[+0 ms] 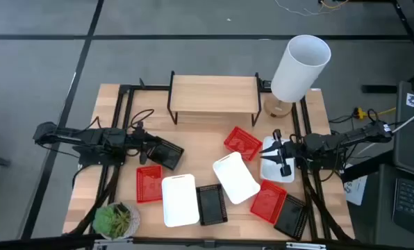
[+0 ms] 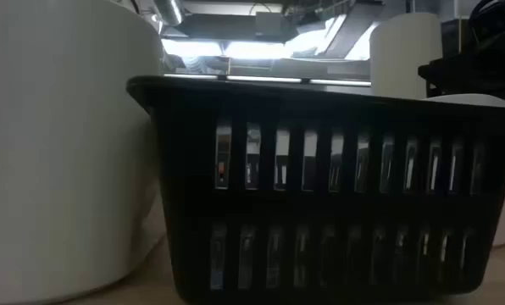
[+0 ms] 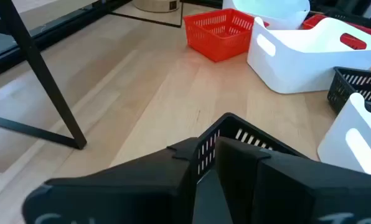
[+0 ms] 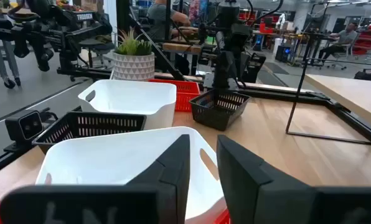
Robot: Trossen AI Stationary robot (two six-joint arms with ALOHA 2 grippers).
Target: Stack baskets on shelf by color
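The left gripper point(image 1: 157, 142) was above a black basket point(image 1: 171, 155) near the table's point(image 1: 200, 135) left side, short of the empty shelf point(image 1: 214, 94). The right gripper point(image 1: 285, 161) was above a white basket by the right edge. A thin-rim hold could slip or tilt on lifting.

A black slatted basket point(image 2: 329, 195) fills the view, seemingly touching a white basket point(image 2: 62, 144)

I see an empty wooden shelf point(image 1: 214, 95) at the table's back. Red point(image 1: 243, 142), white point(image 1: 236, 177) and black point(image 1: 211, 204) baskets lie scattered in front. One black basket point(image 1: 167, 153) sits by itself.
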